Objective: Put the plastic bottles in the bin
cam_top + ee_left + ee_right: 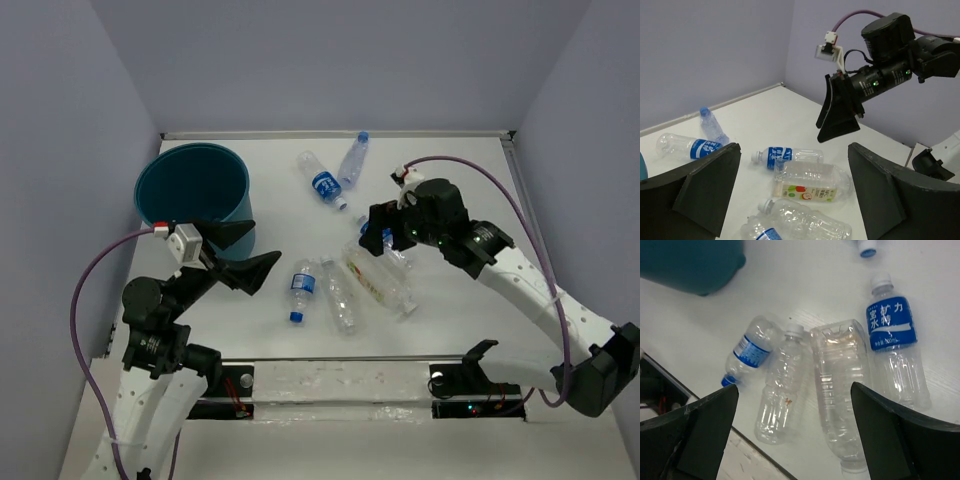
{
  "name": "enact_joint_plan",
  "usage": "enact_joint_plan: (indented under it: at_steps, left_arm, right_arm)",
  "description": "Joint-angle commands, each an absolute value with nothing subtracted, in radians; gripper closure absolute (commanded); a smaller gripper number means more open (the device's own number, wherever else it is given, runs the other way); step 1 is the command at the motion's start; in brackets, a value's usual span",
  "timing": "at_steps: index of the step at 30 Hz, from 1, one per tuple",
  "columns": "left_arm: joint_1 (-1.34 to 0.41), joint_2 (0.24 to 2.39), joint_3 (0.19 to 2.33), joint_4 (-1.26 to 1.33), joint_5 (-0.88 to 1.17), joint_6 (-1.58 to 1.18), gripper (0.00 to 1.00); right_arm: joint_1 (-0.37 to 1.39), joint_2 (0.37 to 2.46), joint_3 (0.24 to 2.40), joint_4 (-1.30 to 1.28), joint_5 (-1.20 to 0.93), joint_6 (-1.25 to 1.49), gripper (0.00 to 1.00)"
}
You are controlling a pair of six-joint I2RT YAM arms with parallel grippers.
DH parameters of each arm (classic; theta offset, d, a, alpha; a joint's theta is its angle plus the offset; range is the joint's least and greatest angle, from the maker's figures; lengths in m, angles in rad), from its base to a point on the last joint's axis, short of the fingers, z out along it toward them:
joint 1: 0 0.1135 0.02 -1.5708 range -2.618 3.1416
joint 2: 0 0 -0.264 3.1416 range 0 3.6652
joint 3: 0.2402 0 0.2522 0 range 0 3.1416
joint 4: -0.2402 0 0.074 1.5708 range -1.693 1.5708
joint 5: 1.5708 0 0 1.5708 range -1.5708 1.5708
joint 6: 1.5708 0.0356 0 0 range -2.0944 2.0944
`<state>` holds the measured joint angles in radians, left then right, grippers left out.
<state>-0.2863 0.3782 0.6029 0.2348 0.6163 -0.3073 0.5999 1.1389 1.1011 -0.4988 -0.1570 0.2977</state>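
Plastic bottles [340,300] lie on their sides on the white tabletop [470,180]; none is in the teal bin [195,185]. Four make a loose cluster at the centre of the top view, near the front edge. A small blue-labelled bottle [302,288] is at its left, with a clear unlabelled bottle [343,312] just beside it. The white-yellow-red labelled bottle [380,287] slants to the right, and a blue-labelled bottle with white lettering [892,325] sits partly under the right gripper [380,240]. Two rear bottles [322,183] lie close together at upper centre, near the back edge.

The bin stands upright at the upper left, close to the left wall and the back corner. Bare tabletop shows between the bin and the cluster, and along the right side.

The left gripper [252,250] hangs just in front of the bin, left of the cluster, fingers wide apart and empty. The right gripper hovers above the cluster, pointing down, with its fingers apart and holding nothing.
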Motion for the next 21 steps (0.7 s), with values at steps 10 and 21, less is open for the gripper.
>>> enact_joint_plan:
  at_steps: [10,21]
  left_arm:
    - [-0.287,0.368,0.635,0.252,0.66,-0.276,0.01]
    - [-0.287,0.359,0.637,0.245,0.649,-0.268,0.01]
  right_arm:
    - [0.77,1.454,1.203,-0.644,0.199,0.18,0.0]
    - [0.77,1.62,1.242,-0.611,0.296,0.158,0.0]
